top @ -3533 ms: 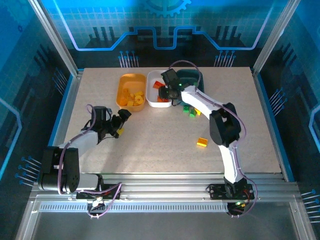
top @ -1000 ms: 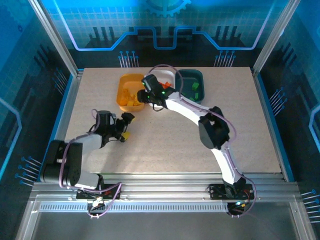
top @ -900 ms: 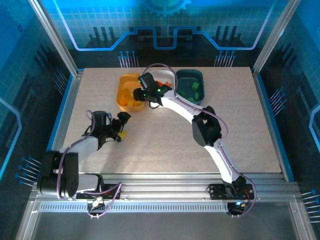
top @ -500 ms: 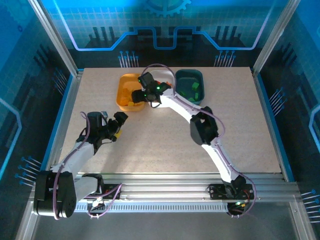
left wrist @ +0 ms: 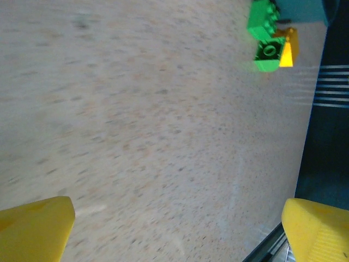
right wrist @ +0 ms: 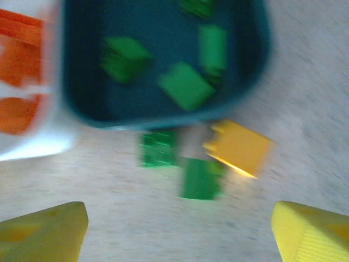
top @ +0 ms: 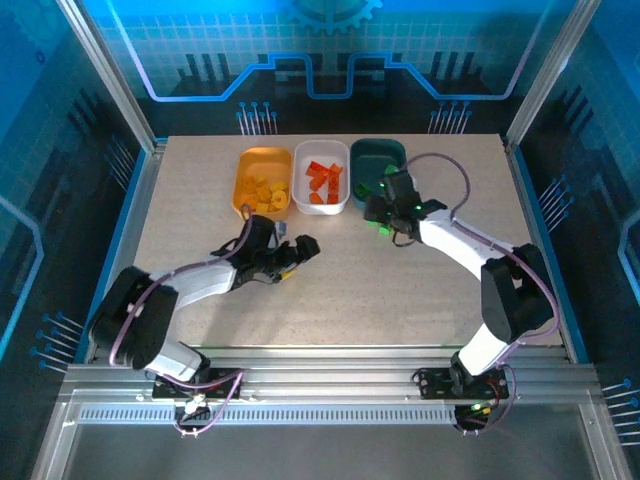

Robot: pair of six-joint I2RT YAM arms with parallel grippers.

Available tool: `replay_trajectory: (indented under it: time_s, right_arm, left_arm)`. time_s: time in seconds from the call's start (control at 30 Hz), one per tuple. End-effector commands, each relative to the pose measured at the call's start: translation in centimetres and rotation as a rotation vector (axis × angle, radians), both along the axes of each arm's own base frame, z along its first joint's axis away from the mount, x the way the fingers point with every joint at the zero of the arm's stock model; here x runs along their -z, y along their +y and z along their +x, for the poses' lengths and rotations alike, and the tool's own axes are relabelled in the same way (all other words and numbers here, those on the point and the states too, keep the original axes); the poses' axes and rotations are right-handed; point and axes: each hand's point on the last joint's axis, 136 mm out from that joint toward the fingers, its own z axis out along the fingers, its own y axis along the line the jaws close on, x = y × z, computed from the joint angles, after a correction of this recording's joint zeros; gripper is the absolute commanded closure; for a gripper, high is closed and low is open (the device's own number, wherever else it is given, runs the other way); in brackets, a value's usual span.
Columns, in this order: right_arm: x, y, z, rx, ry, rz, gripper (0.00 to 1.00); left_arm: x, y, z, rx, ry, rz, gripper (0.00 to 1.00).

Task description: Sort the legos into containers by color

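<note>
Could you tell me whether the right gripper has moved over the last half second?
Yes. The right gripper went rightward, from the orange tray to the near edge of the teal tray.

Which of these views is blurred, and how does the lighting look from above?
Right wrist view: strongest blur, smearing the dark teal tray and the green bricks in it. Left wrist view: the table is softly streaked. Top external view: sharp, with blue-lit walls and a brighter patch on the table.
</note>
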Motion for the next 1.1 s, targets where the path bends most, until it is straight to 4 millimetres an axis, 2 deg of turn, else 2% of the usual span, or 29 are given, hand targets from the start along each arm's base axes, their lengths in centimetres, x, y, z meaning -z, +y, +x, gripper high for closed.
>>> replay_trajectory:
  time_s: [0.0, 0.1, 0.23, 0.47, 0.63, 0.83, 0.93, 1.07]
  right_arm:
    - [1.3, -1.4, 0.1, 0.056, 0.033, 0.08, 0.12]
    - [3.0, -2.9, 0.7, 0.098, 0.084, 0.077, 0.12]
    - [4.8, -3.3, 1.8, 0.114, 0.12, 0.111, 0.12]
    - [6.4, -3.8, 3.5, 0.138, 0.149, 0.106, 0.13]
    - [6.9, -5.1, 2.5, 0.182, 0.171, 0.081, 0.14]
    - [7.7, -8.4, 0.8, 0.268, 0.211, 0.095, 0.2]
    - [6.8, -9.0, -0.1, 0.261, 0.181, 0.1, 0.22]
    - [5.5, -8.7, 0.4, 0.199, 0.15, 0.091, 0.2]
  left_arm:
    - [-1.0, -2.4, 1.3, 0.063, -0.061, 0.0, 0.01]
    - [-0.7, -3.3, 1.5, 0.079, -0.048, -0.007, 0.01]
    - [-0.3, -3.0, 1.1, 0.08, -0.04, 0.007, 0.01]
    - [0.0, -2.3, 0.3, 0.074, -0.035, 0.032, 0.01]
    - [-0.4, -2.4, 0.5, 0.077, -0.043, 0.027, 0.01]
    - [-0.3, -2.7, 0.8, 0.083, -0.044, 0.025, 0.01]
    - [-0.3, -2.7, 0.8, 0.084, -0.044, 0.023, 0.01]
    - [-0.1, -2.8, 0.9, 0.084, -0.041, 0.021, 0.01]
